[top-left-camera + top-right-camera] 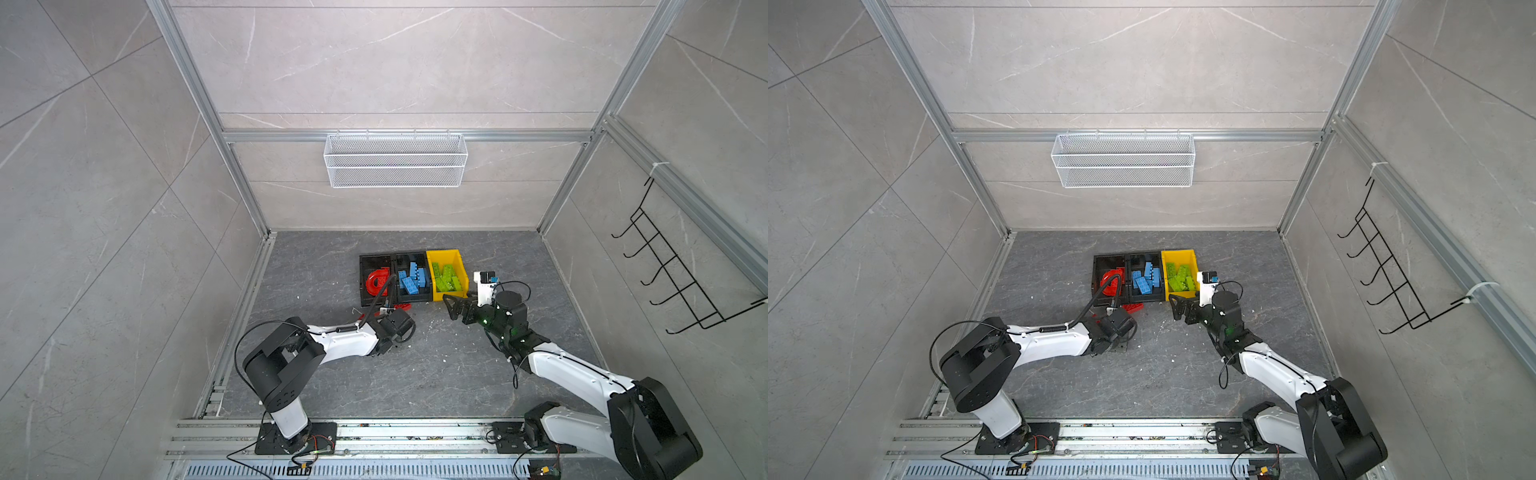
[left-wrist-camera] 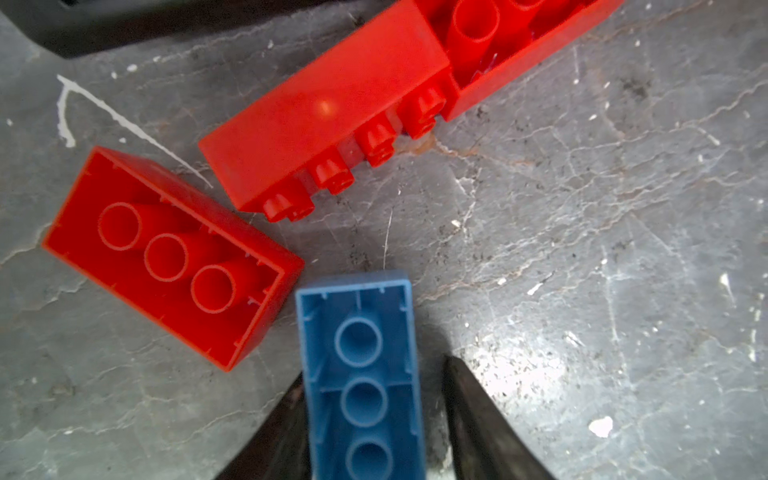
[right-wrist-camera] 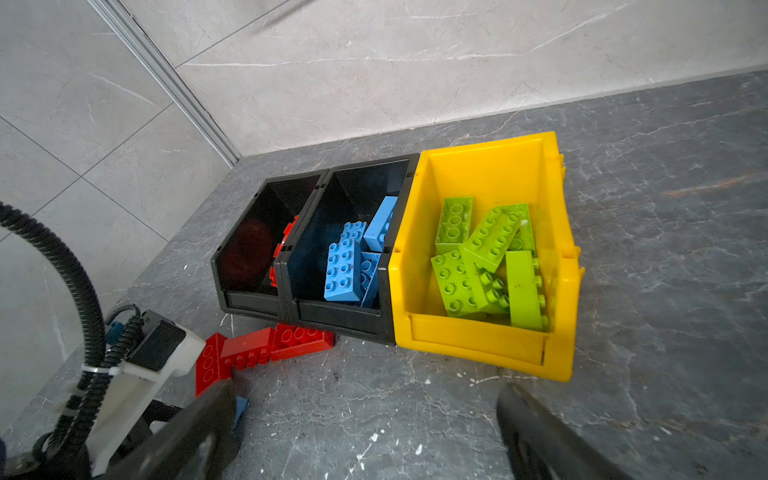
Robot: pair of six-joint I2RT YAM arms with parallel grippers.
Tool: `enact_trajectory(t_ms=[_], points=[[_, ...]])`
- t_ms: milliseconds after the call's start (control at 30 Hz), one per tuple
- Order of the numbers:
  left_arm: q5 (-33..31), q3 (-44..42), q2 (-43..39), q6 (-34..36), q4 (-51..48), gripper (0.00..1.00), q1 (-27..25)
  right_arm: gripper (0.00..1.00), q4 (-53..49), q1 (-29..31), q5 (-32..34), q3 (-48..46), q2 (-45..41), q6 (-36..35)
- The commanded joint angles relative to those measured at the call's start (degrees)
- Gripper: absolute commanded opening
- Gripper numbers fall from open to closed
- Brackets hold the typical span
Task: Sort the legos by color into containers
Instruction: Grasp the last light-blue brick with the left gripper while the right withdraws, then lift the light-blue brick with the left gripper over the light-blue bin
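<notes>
Blue brick lies between left hand's part-open fingers, touching one

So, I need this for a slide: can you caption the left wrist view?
Left tool astride an upturned blue brick, three loose red bricks nearby on the grey table.

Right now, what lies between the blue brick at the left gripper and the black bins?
Three loose red bricks on the tabletop; the left wrist view shows them.
</notes>
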Motion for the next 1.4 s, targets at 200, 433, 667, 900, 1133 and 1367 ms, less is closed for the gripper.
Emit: enact_trajectory(t_ms=[200, 433, 667, 900, 1133, 1367], points=[[-1.7, 1.3, -0.1, 1.1, -1.4, 0.29, 0.0, 1.00, -0.1, 0.1, -0.6, 1.5, 0.1, 0.8], [-1.6, 2.8, -4.0, 2.3, -3.9, 0.20, -0.3, 1.00, -0.2, 0.1, 0.2, 1.4, 0.1, 0.8], [0.6, 8.0, -8.9, 7.8, -3.4, 0.18, -0.3, 1.00, 0.8, 0.1, 1.2, 0.6, -0.4, 1.0], [5.0, 25.1, -0.8, 20.0, -5.6, 0.15, 3.0, 1.00, 1.3, 0.1, 1.0, 0.4, -0.5, 1.1], [14.5, 38.6, 10.8, 22.5, -3.0, 0.15, 9.0, 1.00, 1.0, 0.0, 1.0, 0.0, -2.6, 0.6], [15.5, 49.7, 21.8, 24.4, -7.9, 0.16, 10.8, 1.00, 1.5, 0.0, 2.3, -0.4, -2.4, 0.5]])
